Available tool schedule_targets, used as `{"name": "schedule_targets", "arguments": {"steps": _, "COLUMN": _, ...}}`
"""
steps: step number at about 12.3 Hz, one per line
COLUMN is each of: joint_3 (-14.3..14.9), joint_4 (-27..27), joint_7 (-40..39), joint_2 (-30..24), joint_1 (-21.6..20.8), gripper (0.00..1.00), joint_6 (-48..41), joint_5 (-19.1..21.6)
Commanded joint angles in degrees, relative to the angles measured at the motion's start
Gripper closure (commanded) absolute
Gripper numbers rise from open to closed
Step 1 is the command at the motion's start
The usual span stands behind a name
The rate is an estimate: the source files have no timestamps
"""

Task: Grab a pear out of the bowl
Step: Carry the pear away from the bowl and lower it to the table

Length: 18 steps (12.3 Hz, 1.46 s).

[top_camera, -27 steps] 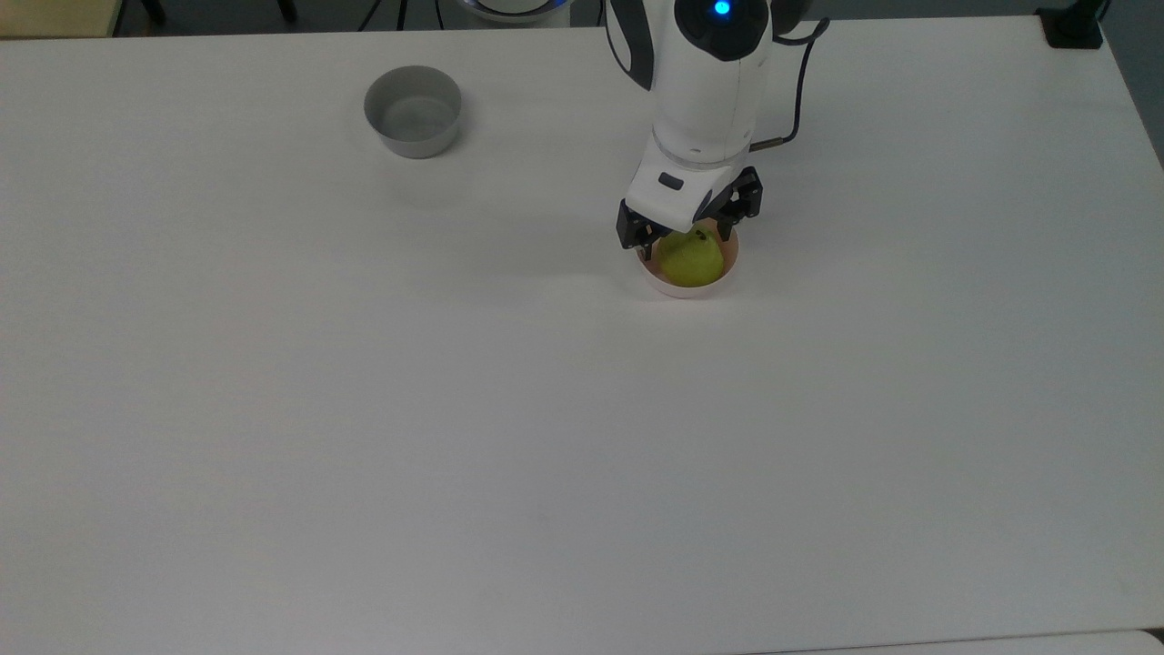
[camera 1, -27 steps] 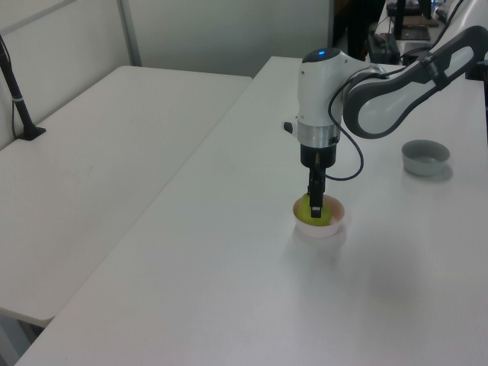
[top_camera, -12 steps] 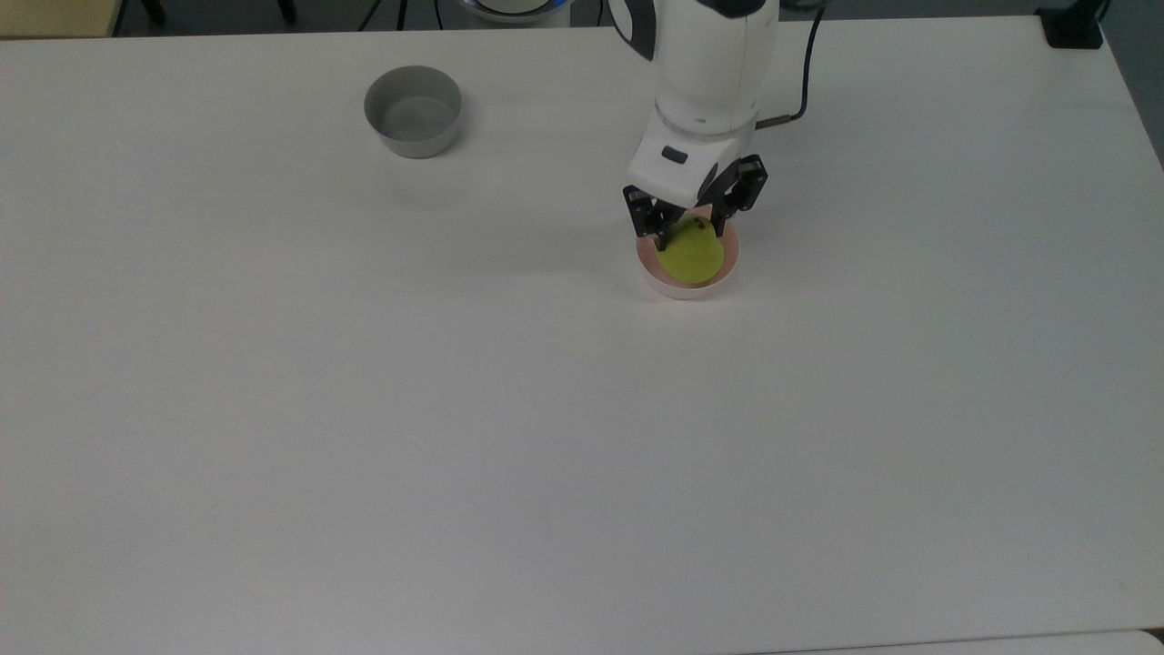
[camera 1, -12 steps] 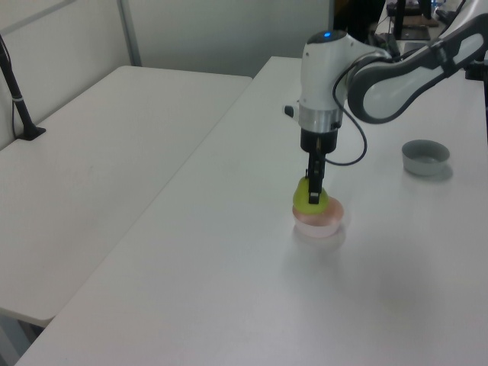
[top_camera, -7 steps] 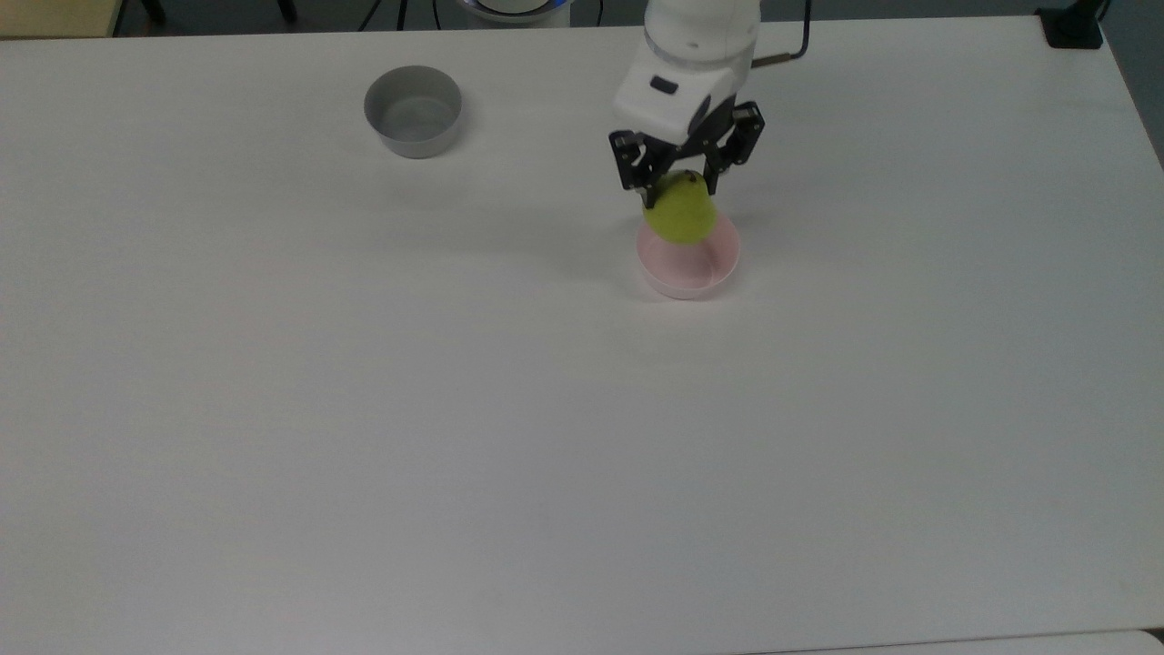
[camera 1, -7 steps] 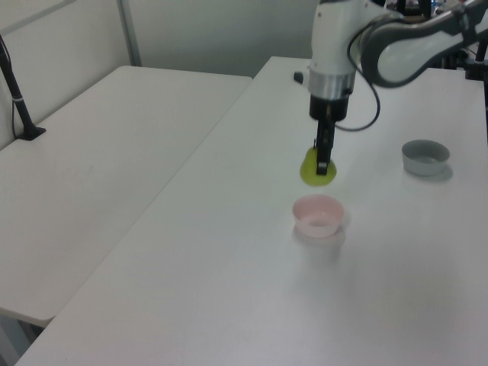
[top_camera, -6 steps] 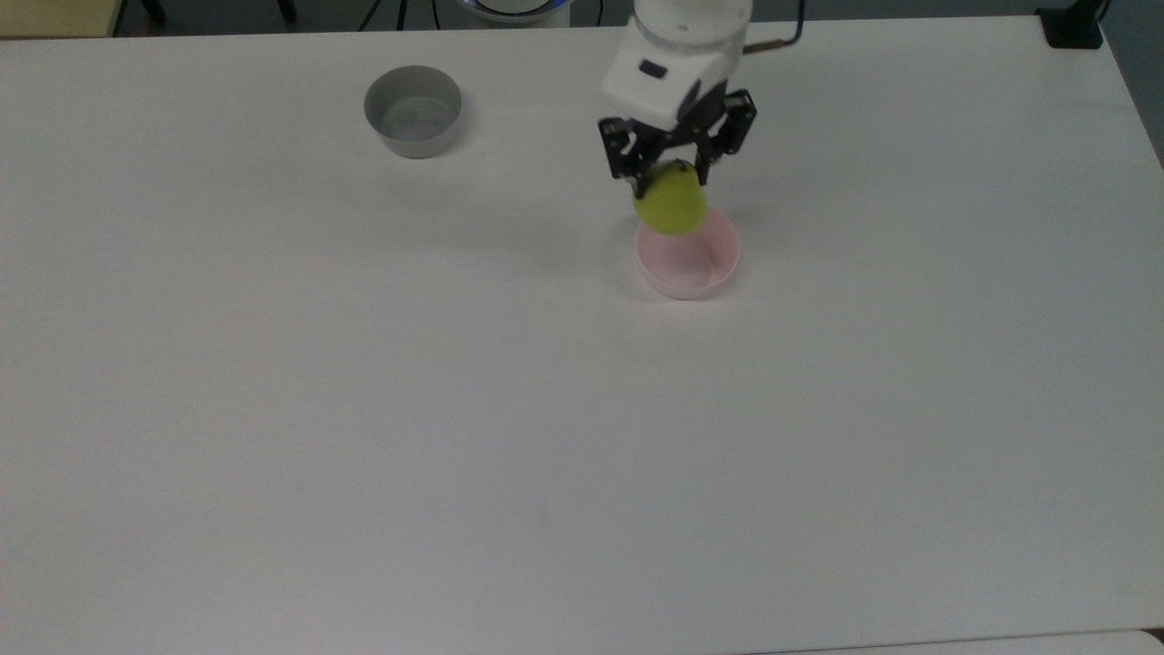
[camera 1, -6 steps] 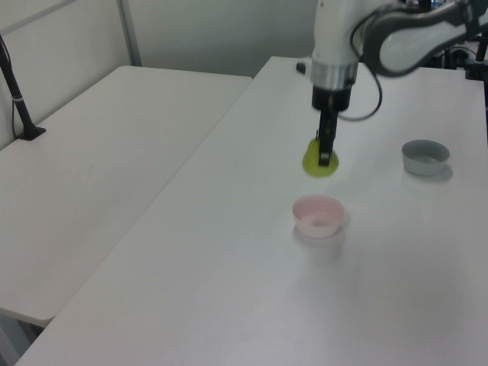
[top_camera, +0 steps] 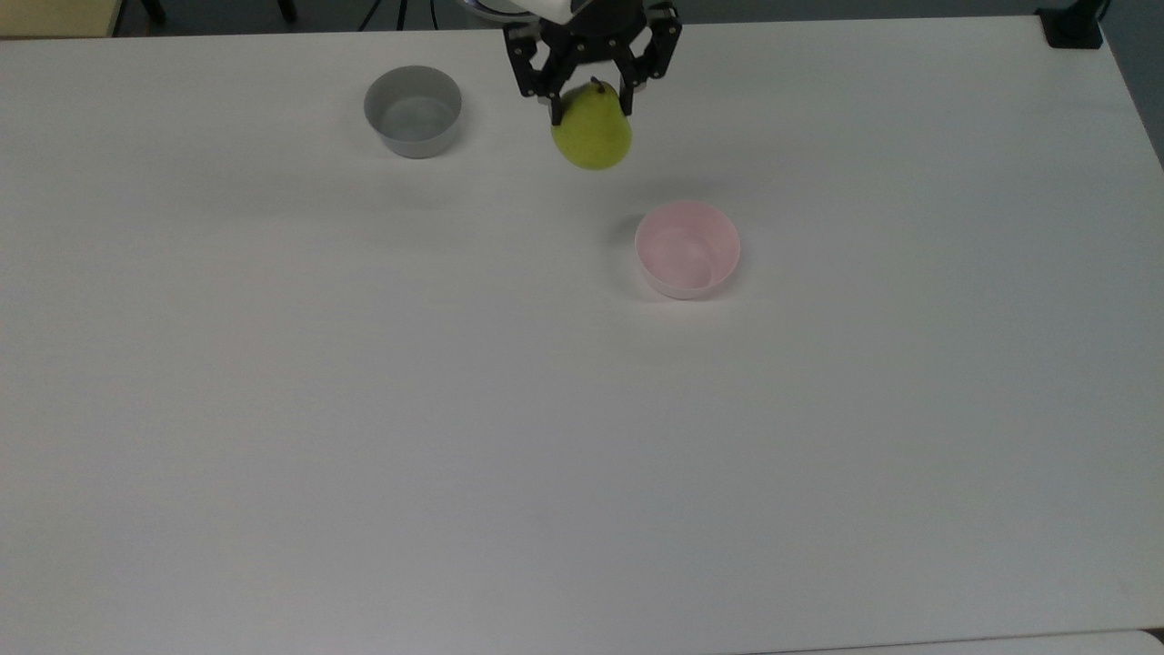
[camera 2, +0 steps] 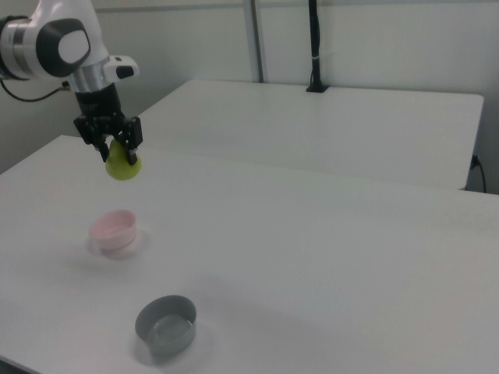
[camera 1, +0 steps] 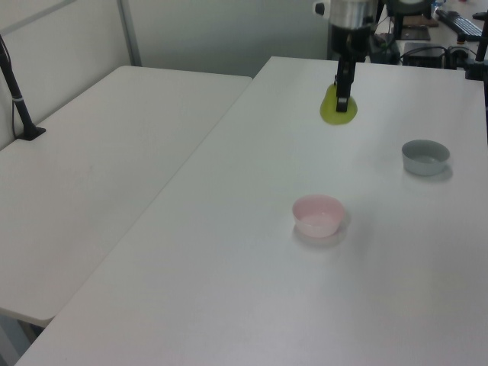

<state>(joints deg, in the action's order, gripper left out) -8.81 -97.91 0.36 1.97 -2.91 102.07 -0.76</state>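
Pear held in the air, clear of the pink bowl

We see the gripper [top_camera: 589, 100] closed on the upper part of the pear [top_camera: 592, 133], the black fingers [camera 2: 99, 146] pressing it from either side while the rounded body hangs below them, high above the table [top_camera: 582, 437]. In the top view the arm is cut off by the upper edge, so we make out little above the finger mounts; in the left view one finger covers the middle of the fruit. The pear sits directly under the gripper, well apart from the bowl [top_camera: 687, 248], which stands with nothing in it right of centre in the top view's upper half. We count one pear and two bowls: the pink one and a grey bowl [top_camera: 413, 110] off to the top view's left.
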Motion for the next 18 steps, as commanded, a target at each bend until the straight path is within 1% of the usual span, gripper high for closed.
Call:
{"name": "schedule_targets", "arguments": {"steps": 1, "joint_3": 1.0, "joint_4": 4.9, "joint_7": -2.8, "joint_2": -0.4, "joint_1": 2.0, "gripper": 1.0, "joint_6": -5.7, "joint_5": 0.1}}
{"name": "schedule_targets", "arguments": {"steps": 3, "joint_3": 2.7, "joint_4": 5.0, "joint_7": -6.9, "joint_2": -1.4, "joint_1": 2.4, "gripper": 1.0, "joint_6": -6.1, "joint_5": 0.1}}
{"name": "schedule_targets", "arguments": {"steps": 4, "joint_3": 4.6, "joint_4": 5.0, "joint_7": -9.9, "joint_2": -2.1, "joint_1": 2.6, "gripper": 1.0, "joint_6": -6.1, "joint_5": 0.2}}
{"name": "schedule_targets", "arguments": {"steps": 5, "joint_3": 5.7, "joint_4": 5.0, "joint_7": -12.4, "joint_2": -2.1, "joint_1": 3.2, "gripper": 1.0, "joint_6": -5.9, "joint_5": 0.3}}
{"name": "schedule_targets", "arguments": {"steps": 7, "joint_3": 8.0, "joint_4": 4.9, "joint_7": -17.0, "joint_2": -2.0, "joint_1": 3.8, "gripper": 1.0, "joint_6": -5.3, "joint_5": 1.7}}
{"name": "schedule_targets", "arguments": {"steps": 8, "joint_3": 9.8, "joint_4": 4.9, "joint_7": -21.6, "joint_2": -1.6, "joint_1": 4.0, "gripper": 1.0, "joint_6": -4.8, "joint_5": 2.9}}
{"name": "schedule_targets", "arguments": {"steps": 10, "joint_3": 12.8, "joint_4": 4.5, "joint_7": -24.4, "joint_2": -0.7, "joint_1": 4.0, "gripper": 1.0, "joint_6": -0.2, "joint_5": 5.7}}
{"name": "schedule_targets", "arguments": {"steps": 12, "joint_3": 14.2, "joint_4": 4.4, "joint_7": -24.4, "joint_2": 1.9, "joint_1": 4.8, "gripper": 1.0, "joint_6": 3.8, "joint_5": 5.9}}
{"name": "schedule_targets", "arguments": {"steps": 14, "joint_3": 15.7, "joint_4": 4.7, "joint_7": -23.7, "joint_2": 6.4, "joint_1": 5.1, "gripper": 1.0, "joint_6": 9.1, "joint_5": 6.6}}
{"name": "schedule_targets", "arguments": {"steps": 17, "joint_3": 17.0, "joint_4": 4.9, "joint_7": -23.6, "joint_2": 12.0, "joint_1": 5.1, "gripper": 1.0, "joint_6": 15.4, "joint_5": 9.0}}
{"name": "schedule_targets", "arguments": {"steps": 18, "joint_3": 17.1, "joint_4": 5.0, "joint_7": -23.6, "joint_2": 13.4, "joint_1": 5.1, "gripper": 1.0, "joint_6": 17.2, "joint_5": 9.0}}
